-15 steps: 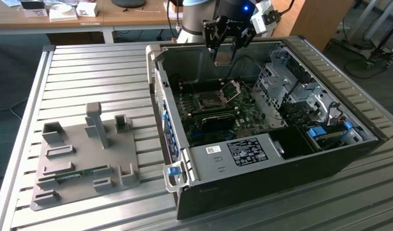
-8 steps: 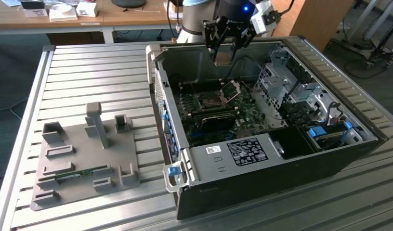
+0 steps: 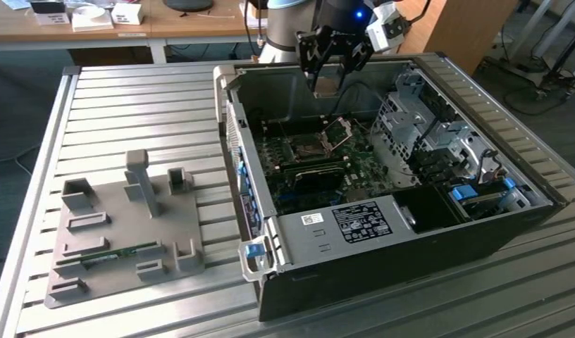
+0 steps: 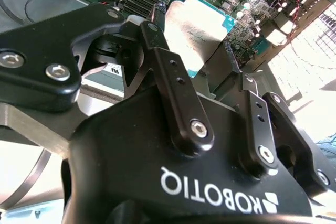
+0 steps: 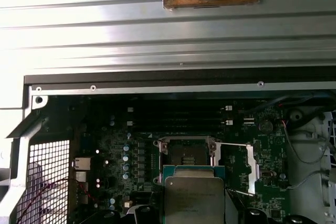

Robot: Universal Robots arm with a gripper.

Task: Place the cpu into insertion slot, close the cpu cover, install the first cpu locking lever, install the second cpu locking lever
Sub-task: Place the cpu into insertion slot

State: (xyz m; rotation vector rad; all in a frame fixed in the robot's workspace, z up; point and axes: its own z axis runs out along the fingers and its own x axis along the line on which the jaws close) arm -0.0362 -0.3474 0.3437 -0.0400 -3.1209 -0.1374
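Observation:
My gripper (image 3: 327,74) hangs above the far part of the open black computer case, shut on the cpu (image 3: 325,86). Seen in the second wrist view, the cpu (image 4: 199,19) is a flat square chip with a silver top and a teal edge, clamped between the two black fingers (image 4: 176,85). Below it on the green motherboard lies the insertion slot (image 3: 301,146), a dark square with a metal rim and nothing in it. The cpu cover (image 3: 337,131) stands raised at the slot's far right side. In the first wrist view the cpu (image 5: 193,199) hovers near the slot (image 5: 185,156), with the cover (image 5: 251,167) beside it.
The case (image 3: 382,236) lies open on a slatted metal table (image 3: 137,105), with drive cages and cables at the exterior view's right. A grey fixture tray (image 3: 127,232) holding a memory stick sits at that view's left. Long black memory slots (image 5: 178,116) run beside the socket.

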